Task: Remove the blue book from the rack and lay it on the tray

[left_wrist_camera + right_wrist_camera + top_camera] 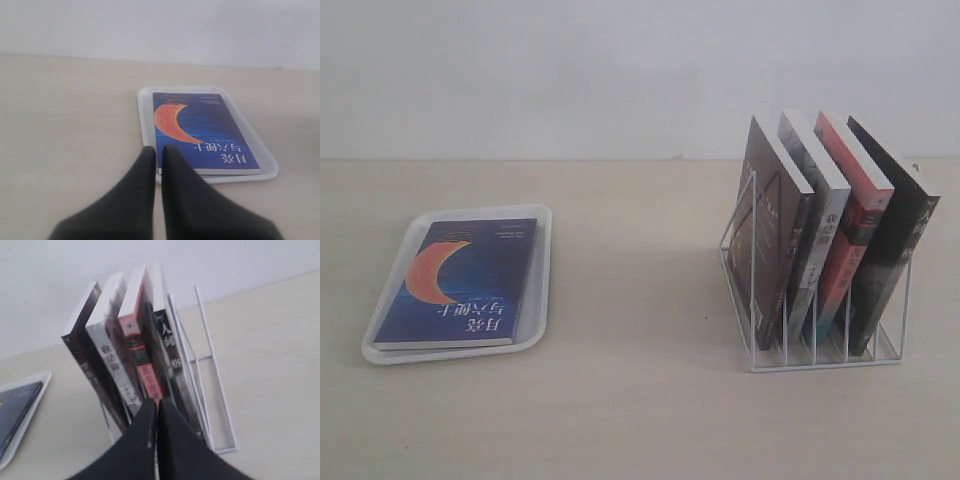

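**Exterior view: job looks done, bumps the only worry**

Big pale surface [640, 420] first: smooth, so easy for things to slide on. Next, rack [825, 365] with four leaning books [825, 230]: could tip over if knocked by right gripper [157, 405], squeezed together, empty, well back from the spines. Then tray [542, 270], with blue book [460, 280] lying flat inside, moon side up. Could skid if nudged by left gripper [159, 152], also closed on nothing, well back from the tray's short edge.

Four books [825, 240] lean sideways above beige table [640, 400].
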### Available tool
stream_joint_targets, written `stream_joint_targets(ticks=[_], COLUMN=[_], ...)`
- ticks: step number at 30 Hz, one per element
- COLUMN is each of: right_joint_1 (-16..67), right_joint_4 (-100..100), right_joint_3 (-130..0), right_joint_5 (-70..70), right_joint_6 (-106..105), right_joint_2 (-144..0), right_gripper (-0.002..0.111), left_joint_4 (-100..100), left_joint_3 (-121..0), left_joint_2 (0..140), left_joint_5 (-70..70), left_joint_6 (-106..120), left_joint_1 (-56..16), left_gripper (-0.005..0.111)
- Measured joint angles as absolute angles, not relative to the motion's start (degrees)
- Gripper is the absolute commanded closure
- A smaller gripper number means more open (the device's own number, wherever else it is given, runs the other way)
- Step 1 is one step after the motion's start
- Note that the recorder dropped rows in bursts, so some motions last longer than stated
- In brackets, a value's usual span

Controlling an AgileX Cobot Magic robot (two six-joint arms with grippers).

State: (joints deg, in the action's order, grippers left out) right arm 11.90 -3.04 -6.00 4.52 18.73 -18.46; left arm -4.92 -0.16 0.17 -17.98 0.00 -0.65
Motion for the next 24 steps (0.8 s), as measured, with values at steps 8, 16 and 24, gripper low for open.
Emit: stream_joint_targets(ticks=[8,16,24], right_joint_1=[5.7,3.9,3.9], right_joint_4=[-3.7,-4.9,-4.9], right_joint_3=[-1.8,-0.4,-0.3], right_joint_5=[1.6,2.3,5.8], right_joint_6=[20.5,21.9,21.7], right_joint_2=[-7.2,-0.4,-0.3], right_gripper=[0.108,0.108,0.108], left_joint_4=[-4.9,-4.9,-4.9], left_joint_3=[-0.2,-0.2,-0.2], left_joint_2=[0.2,0.2,0.2], left_joint_5=[-18.0,-18.0,-18.0], left_joint_6=[0.0,0.0,0.0], left_joint_1=[-0.7,-0.7,-0.7], left_gripper=[0.102,0.102,0.102])
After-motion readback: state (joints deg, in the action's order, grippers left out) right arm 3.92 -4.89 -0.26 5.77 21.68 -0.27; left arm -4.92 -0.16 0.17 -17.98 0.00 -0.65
